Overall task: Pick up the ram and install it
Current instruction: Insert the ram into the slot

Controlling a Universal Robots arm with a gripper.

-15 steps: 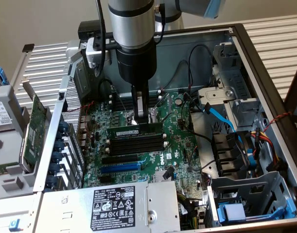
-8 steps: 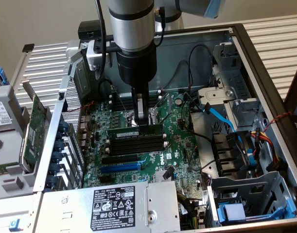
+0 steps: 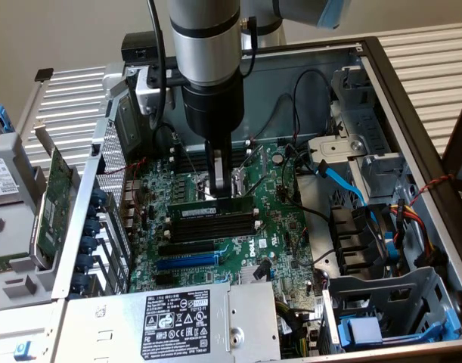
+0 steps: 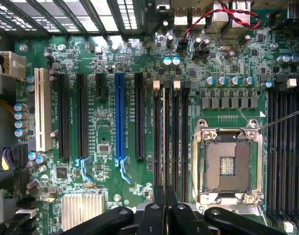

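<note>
Around the motherboard, largest first: computer case, grey metal, side open, enclosing the board on all sides; robot arm, silver and black, upright over the board's middle; power supply, silver box with a black label, against the board's edge at the exterior view's bottom; expansion card, green with a metal bracket, standing outside the case wall, well apart from the board at the exterior view's left; fan, black, just off the board at the exterior view's right; memory slots, a bank of long black slots near the board's centre; the ram, narrow green stick with black chips, level, lying parallel to that bank along its edge nearer the arm, whether seated in a slot or only touching one cannot be told; blue slot, on the board beside the bank, toward the power supply; CPU socket, square, metal-framed, contacts showing, on the board beside the bank; gripper, black fingers pressed together on the ram's upper edge, pinching it directly above the board.
</note>
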